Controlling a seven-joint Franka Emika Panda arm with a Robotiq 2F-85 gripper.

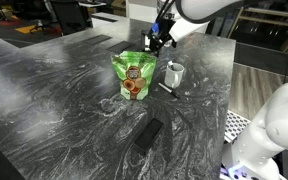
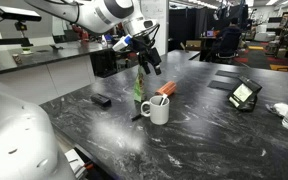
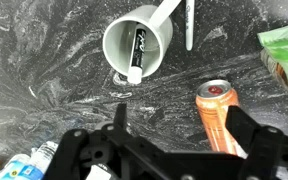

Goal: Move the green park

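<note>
Green park stands upright on the table, below the pincer and off to its side. Jaws spread, empty. Orange can sits almost beneath, white mug just beyond. Risk: a straight descent hits the can or topples the green park.

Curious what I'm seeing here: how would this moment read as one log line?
gripper: open, empty, raised almost above can | pouch: upright, not held | can: beside mug | grasp: not yet begun
</note>
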